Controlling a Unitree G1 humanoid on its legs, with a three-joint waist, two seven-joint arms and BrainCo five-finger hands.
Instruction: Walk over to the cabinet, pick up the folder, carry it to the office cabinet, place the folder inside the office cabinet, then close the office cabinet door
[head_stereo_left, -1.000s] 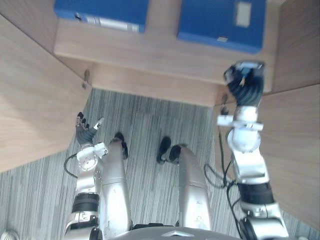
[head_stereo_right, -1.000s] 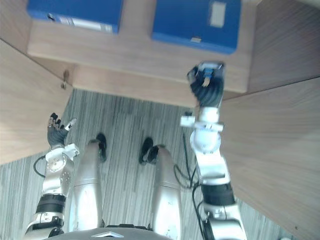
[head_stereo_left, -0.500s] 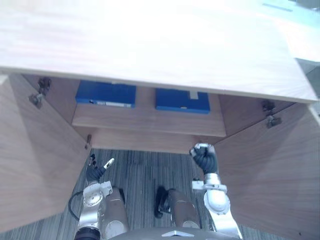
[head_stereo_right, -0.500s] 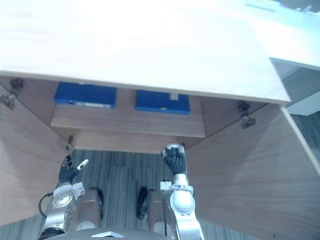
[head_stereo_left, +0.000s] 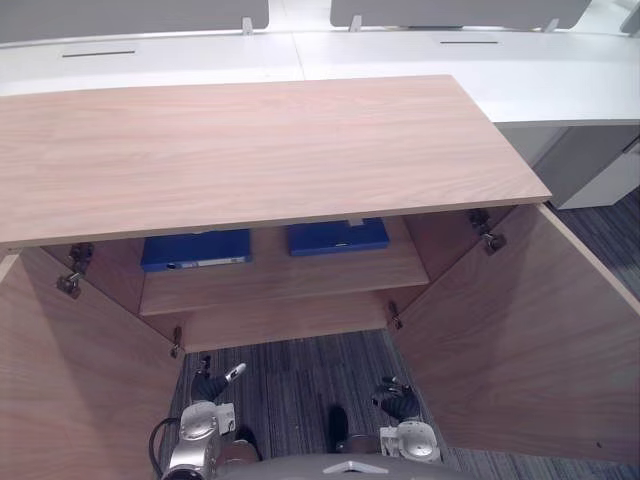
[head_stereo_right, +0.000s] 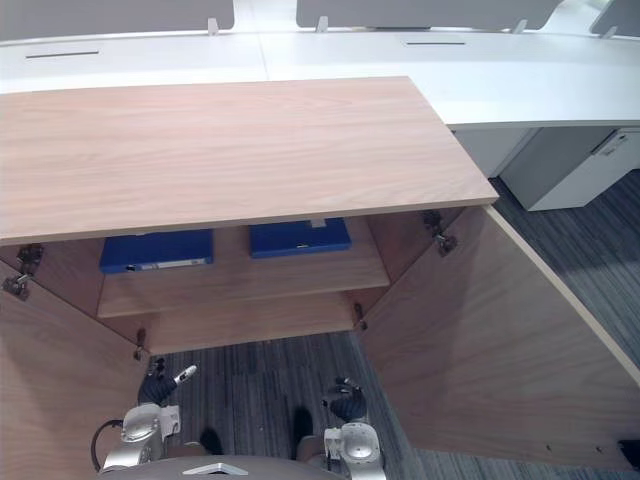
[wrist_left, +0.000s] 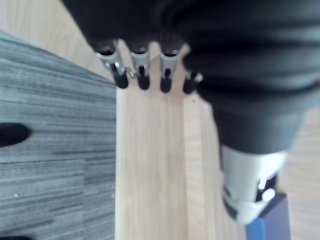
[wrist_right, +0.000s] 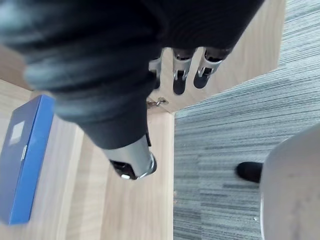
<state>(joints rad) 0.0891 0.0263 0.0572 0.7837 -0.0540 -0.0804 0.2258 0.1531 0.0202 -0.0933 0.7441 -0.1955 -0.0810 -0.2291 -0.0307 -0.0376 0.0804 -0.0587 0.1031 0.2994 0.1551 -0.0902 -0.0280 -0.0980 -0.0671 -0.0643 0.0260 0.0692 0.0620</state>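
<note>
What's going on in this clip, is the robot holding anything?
The robot stands facing a low wooden cabinet whose left door and right door are swung open. On the shelf inside lie two blue folders, the left folder and the right folder. The left hand and right hand hang low before the opening, fingers relaxed and empty. Neither door is shut yet.

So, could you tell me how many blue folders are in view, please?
2: left folder and right folder, side by side on the shelf. The cabinet top may hide others.
</note>
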